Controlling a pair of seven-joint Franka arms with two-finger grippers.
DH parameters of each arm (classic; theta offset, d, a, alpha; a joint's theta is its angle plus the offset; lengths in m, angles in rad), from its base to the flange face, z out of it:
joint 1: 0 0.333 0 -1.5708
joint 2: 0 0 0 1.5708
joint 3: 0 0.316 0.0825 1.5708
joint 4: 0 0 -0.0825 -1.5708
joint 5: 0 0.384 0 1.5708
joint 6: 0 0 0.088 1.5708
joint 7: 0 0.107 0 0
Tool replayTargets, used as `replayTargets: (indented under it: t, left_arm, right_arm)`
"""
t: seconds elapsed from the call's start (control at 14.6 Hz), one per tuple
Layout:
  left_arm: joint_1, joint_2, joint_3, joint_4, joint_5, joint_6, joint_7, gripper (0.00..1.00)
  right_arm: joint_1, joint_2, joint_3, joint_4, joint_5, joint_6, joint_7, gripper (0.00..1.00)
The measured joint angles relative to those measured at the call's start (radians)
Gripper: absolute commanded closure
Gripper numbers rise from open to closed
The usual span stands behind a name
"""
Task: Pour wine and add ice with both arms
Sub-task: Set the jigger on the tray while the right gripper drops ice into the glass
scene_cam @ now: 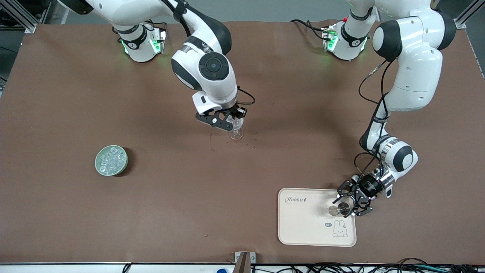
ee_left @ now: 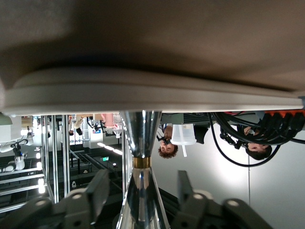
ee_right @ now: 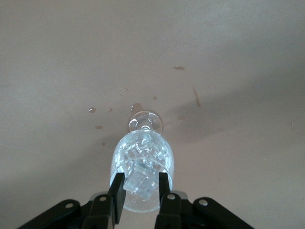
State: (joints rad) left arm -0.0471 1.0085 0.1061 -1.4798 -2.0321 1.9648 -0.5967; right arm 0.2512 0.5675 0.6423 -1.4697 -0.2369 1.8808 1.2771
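— Nearest the front camera lies one cream tray with a rabbit print. What stands on it?
— One metal measure, with the left tool low around it. The right arm covers most of the one wine glass at mid-counter. The ice in the one green bowl, toward that arm's end, is too heaped to count.
— Surface?
— One brown counter. Two arms reach over it, the left arm by the tray.
— Left wrist view?
— Its fingers stand spread, clear of the measure on both sides. The measure's near part is cut off. A room with cables shows upside down.
— Right wrist view?
— The right tool pinches one ice cube over the glass, which holds more cubes. Droplets spot the counter.
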Motion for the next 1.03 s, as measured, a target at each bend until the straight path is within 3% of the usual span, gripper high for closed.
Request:
replayTargets:
  t: [0.14, 0.41, 0.75, 1.03]
  left_arm:
    - [0.000, -0.023, 0.023, -0.023, 0.024, -0.003, -0.014, 0.00]
    - [0.004, -0.115, 0.067, -0.060, 0.228, -0.006, -0.089, 0.00]
    - [0.007, -0.249, 0.138, -0.053, 0.627, -0.068, -0.114, 0.00]
    - [0.008, -0.311, 0.159, 0.096, 0.999, -0.141, -0.113, 0.00]
  right_arm:
    - [0.001, 0.000, 0.000, 0.000, 0.000, 0.000, 0.000, 0.96]
    - [0.003, 0.001, 0.000, -0.007, -0.001, -0.001, 0.000, 0.81]
    - [0.003, 0.002, 0.000, -0.008, -0.004, -0.001, 0.000, 0.51]
    - [0.003, 0.003, 0.000, -0.008, -0.005, 0.000, 0.000, 0.27]
